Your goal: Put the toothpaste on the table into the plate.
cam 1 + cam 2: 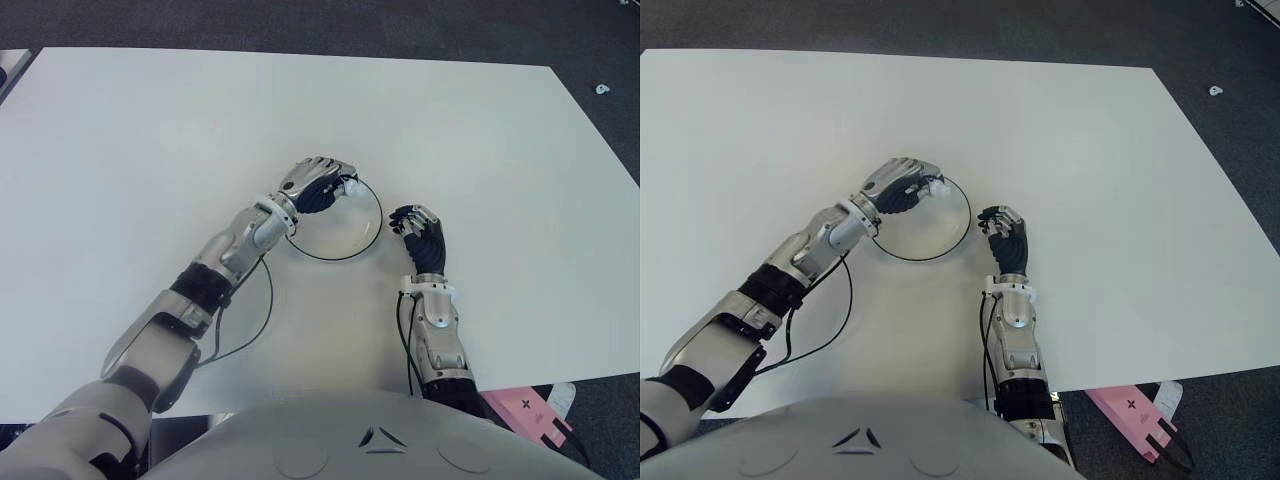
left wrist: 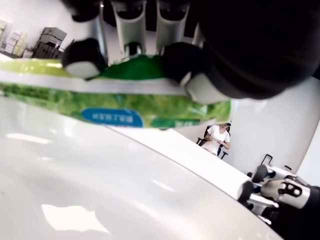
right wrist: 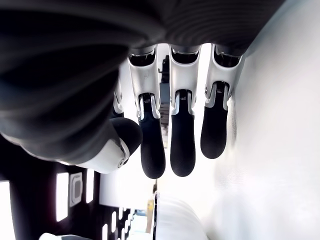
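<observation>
Gripping the green toothpaste (image 2: 120, 100) over the plate (image 1: 368, 236), seemingly untouching: left hand (image 1: 318, 186); right hand (image 1: 422, 238) loosely curled, empty.

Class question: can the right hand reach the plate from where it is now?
Probably yes. The right hand shows just beside the plate's right rim, holding nothing, with bare table between; the left hand only occupies the upper-left rim and the top.

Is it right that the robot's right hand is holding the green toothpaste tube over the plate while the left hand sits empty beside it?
No, the hands are swapped. The left hand grips the green toothpaste tube over the plate, as the left wrist view shows. The right hand shows empty beside the plate, on its right.
</observation>
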